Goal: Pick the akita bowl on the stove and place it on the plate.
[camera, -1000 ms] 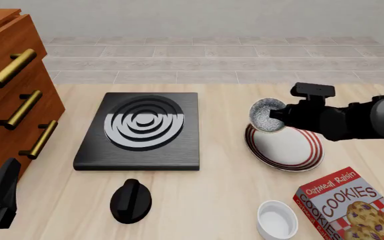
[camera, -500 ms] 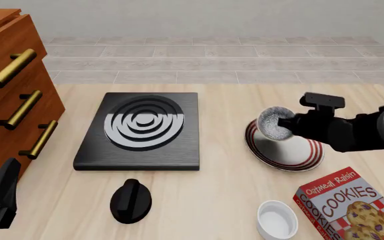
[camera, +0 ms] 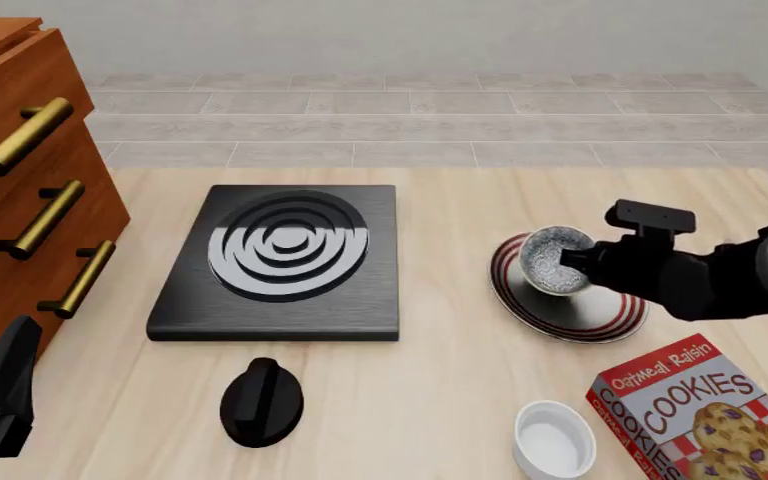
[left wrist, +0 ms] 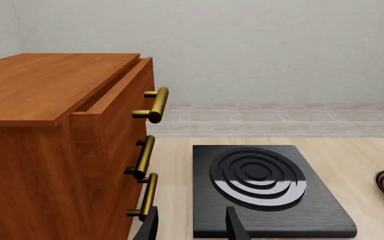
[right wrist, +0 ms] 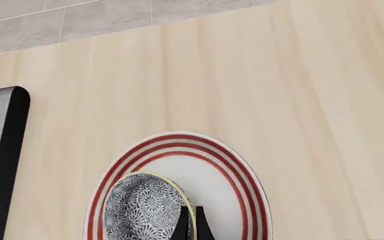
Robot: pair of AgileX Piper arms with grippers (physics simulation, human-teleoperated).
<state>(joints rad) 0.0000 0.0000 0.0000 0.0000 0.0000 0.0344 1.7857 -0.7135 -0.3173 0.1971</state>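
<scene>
the stove [camera: 281, 262] sat bare beside the dresser [camera: 17, 180]. the plate [camera: 606, 308] lay to its right. the right gripper [camera: 575, 262] pinched the bowl's [camera: 554, 260] rim, jaws pressed on it, holding it tilted over the plate. the left gripper [left wrist: 192, 227] hung low with jaws spread, near the knob [camera: 261, 401].

Right gripper [camera: 575, 262] clamped, left gripper [left wrist: 192, 225] parted

The cookie box [camera: 707, 415] reads "Oatmeal Raisin COOKIES" (red carton)
</scene>
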